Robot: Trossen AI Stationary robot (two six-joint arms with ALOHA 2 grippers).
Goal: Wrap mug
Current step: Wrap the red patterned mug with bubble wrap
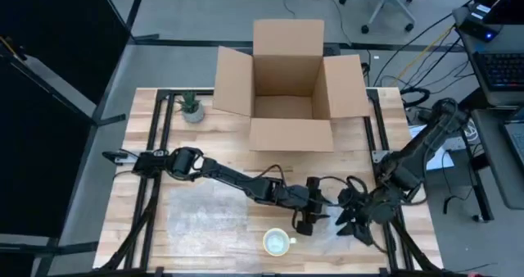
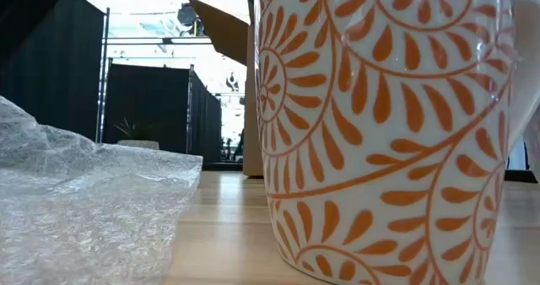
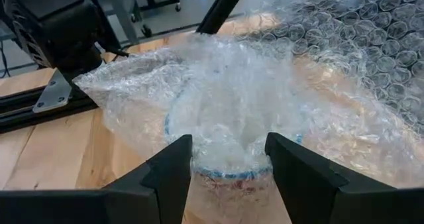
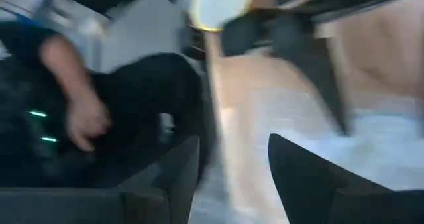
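A white mug with an orange leaf pattern (image 2: 388, 133) stands upright on its base near the table's near edge (image 1: 278, 242), with no gripper touching it. A sheet of bubble wrap (image 1: 205, 211) lies flat to its left. My left gripper (image 1: 315, 215) is just right of the mug and beyond it, its fingers apart at a cup wrapped in bubble wrap (image 3: 232, 111). A blue ring and a reddish patch show through that wrap. My right gripper (image 1: 350, 220) stands open close to the right of the left one, with nothing between its fingers (image 4: 232, 177). My left gripper has its two fingers well apart at the cup, which is wrapped in several crumpled layers. The fingers slant down at it from the table's left. The rest of the wrap spreads out on the table beyond the fingers, slack.
An open cardboard box (image 1: 288, 84) stands at the table's far middle. A small potted plant (image 1: 191, 106) is to its left. Black frame rails (image 1: 155, 146) run along both sides of the table. A person sits at the table's near side.
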